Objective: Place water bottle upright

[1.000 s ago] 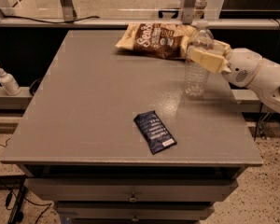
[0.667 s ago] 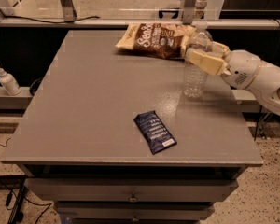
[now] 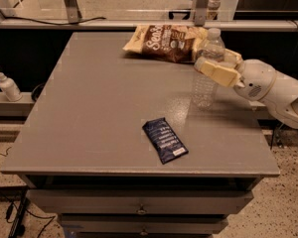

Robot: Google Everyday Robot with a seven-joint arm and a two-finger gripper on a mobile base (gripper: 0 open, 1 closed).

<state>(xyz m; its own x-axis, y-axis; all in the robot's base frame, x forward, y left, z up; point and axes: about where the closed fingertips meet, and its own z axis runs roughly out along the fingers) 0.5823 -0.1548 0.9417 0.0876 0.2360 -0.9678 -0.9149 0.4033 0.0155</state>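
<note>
The water bottle [image 3: 204,90] is a clear ribbed plastic bottle with a white cap. It stands upright at the right side of the grey table [image 3: 99,113], its base at or just above the tabletop. My gripper [image 3: 211,61] reaches in from the right on a white arm. Its cream fingers [image 3: 219,74] are around the bottle's upper body, one in front and one behind. The gripper is opening around the bottle.
A brown chip bag [image 3: 166,42] lies at the table's back edge, just behind the bottle. A dark blue snack packet [image 3: 164,140] lies near the front middle. A small white pump bottle [image 3: 7,86] stands on a ledge left of the table.
The gripper and the bottle have come down slightly towards the tabletop. Nothing else has moved.
</note>
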